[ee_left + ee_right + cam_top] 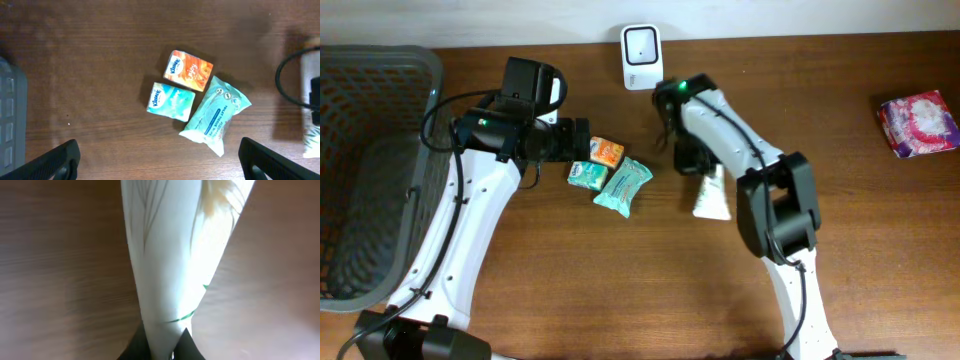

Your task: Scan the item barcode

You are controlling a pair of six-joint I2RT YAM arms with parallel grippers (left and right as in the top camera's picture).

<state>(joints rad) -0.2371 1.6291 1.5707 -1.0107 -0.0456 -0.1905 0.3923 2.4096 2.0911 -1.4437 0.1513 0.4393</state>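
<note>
The dark fingers [187, 349] of the right gripper [161, 350] are clenched on one end of a white tube [170, 255]. In the right wrist view that end sits pinched between the two tips at the bottom edge, and the tube widens away from them over the brown table [60, 270]. It has faint leaf-like lines and a thin green stroke on its skin, and no barcode shows on the face in view. From overhead the tube [712, 195] lies near the middle of the table, pointing from the right gripper [695, 162] toward the near edge. Whether it rests on the wood or hangs just above it cannot be told. The white scanner [640, 58] stands at the far edge, apart from the tube, beyond the right arm's wrist. The left gripper [159, 145] is spread wide with nothing between its fingers [55, 162]. It hovers over three packets lying close together: an orange tissue pack [189, 70], a teal tissue pack [171, 101] and a pale teal wipes pack [215, 115]. A grey basket [380, 55] sits at the table's left end. A pink-and-red packet [918, 123] lies alone well off to the right.
</note>
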